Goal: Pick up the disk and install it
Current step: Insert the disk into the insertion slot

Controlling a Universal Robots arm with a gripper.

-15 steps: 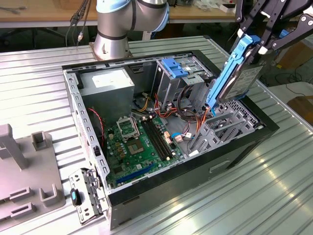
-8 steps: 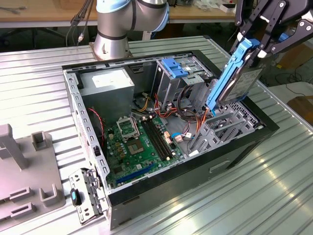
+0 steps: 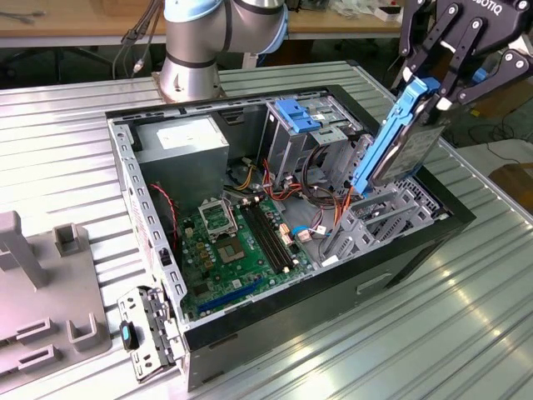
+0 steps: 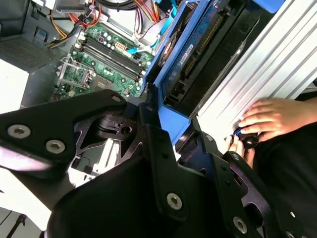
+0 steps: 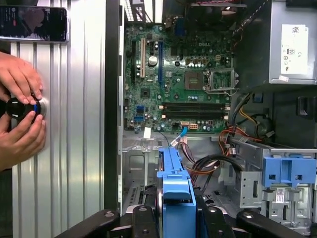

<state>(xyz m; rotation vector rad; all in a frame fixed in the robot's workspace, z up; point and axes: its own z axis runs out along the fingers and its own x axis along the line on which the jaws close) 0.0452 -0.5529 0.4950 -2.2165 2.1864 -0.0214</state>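
Disk [image 3: 401, 137] in its bright blue carrier rail, gripped at its upper end by the end effector [image 3: 433, 90], whose fingers we see closed narrowly on it. We find the disk steeply tilted and lifted clear of the counter [image 3: 416, 333]. Its lower end hangs over the open computer case [image 3: 125, 175] at the exterior view's right, above a grey drive bay [image 3: 375, 217]; we cannot tell whether it touches the bay. Toward the middle of the exterior view we note the silver drive cage [image 3: 287, 146] with its fixed blue latch [image 3: 296, 112], a tangle of cables [image 3: 321, 179] beside it, and the green motherboard [image 3: 237, 242] on the case floor. The power supply [image 3: 183, 142] sits in the far corner, near the arm's base [image 3: 196, 50]. In the first wrist view we see a person's hands [image 5: 17, 79] on the ribbed counter beside the case, fingers around a small black knob [image 5: 15, 106], with a phone [image 5: 33, 23] lying near them. A grey fixture [image 3: 42, 292] stands on the counter at the exterior view's left.
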